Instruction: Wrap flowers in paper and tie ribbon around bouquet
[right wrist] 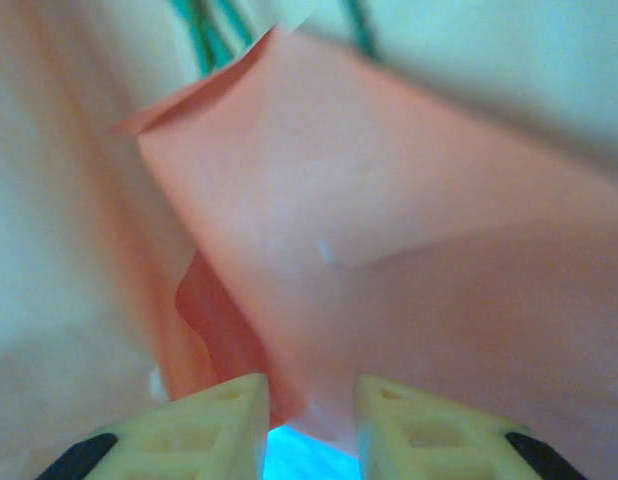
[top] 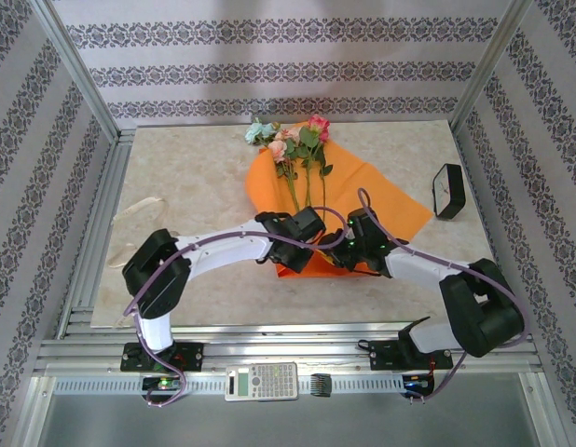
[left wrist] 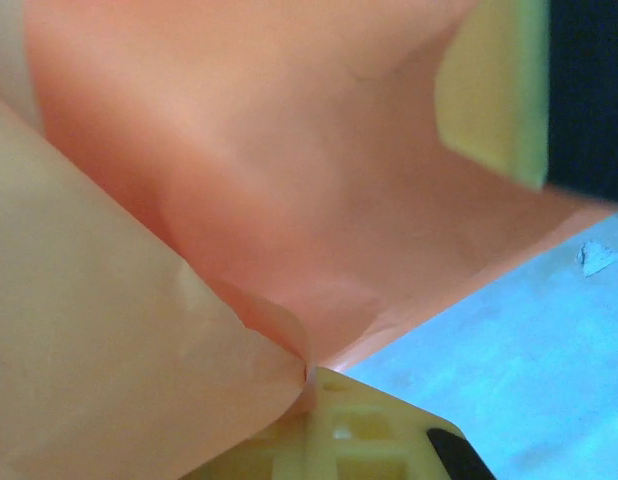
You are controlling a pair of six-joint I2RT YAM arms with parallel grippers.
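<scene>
Orange paper [top: 374,191] under flowers [top: 310,142]

Stood with the left arm [top: 223,250] up from its base [top: 162,356] at the near edge, folded at a dark elbow [top: 157,268] on the far left, and ran the white forearm rightward to the middle. Mirrored this with the right arm [top: 418,265]: elbow folded out on the far right, forearm pointed left. Held both wrists low and close, with the left gripper [top: 314,240] and the right gripper [top: 338,250] almost nose to nose. Pressed the left gripper's yellow fingers [left wrist: 339,440] fully together, an edge of the orange paper [left wrist: 289,200] pinched at their tips. Held the right gripper's fingers [right wrist: 224,425] a little apart, a fold of paper hanging loose in the gap.
</scene>
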